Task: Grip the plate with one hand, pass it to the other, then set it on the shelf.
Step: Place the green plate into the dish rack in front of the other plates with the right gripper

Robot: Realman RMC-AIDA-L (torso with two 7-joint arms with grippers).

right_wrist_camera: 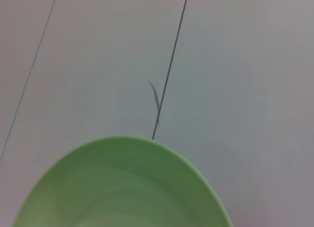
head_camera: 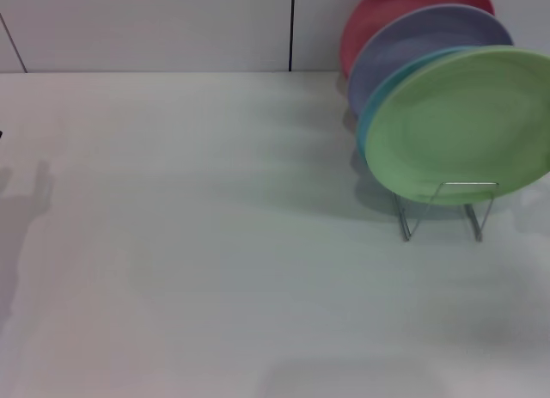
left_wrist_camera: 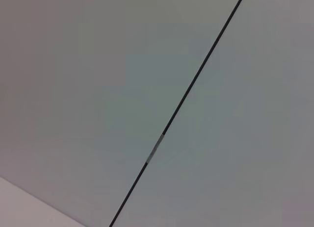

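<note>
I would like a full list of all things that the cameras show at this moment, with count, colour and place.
green plate: 1, light green, standing on edge at the front of the row on the rack, at the table's right side; its rim also fills the bottom of the right wrist view
blue plate: 1, light blue, right behind the green one, only an edge showing
lavender plate: 1, lavender, behind the blue one
red plate: 1, pinkish red, at the back of the row
rack: 1, silver wire, under the plates
table: 1, white, across the head view
wall: white panels with a dark seam
left gripper, right gripper: neither is in view
</note>
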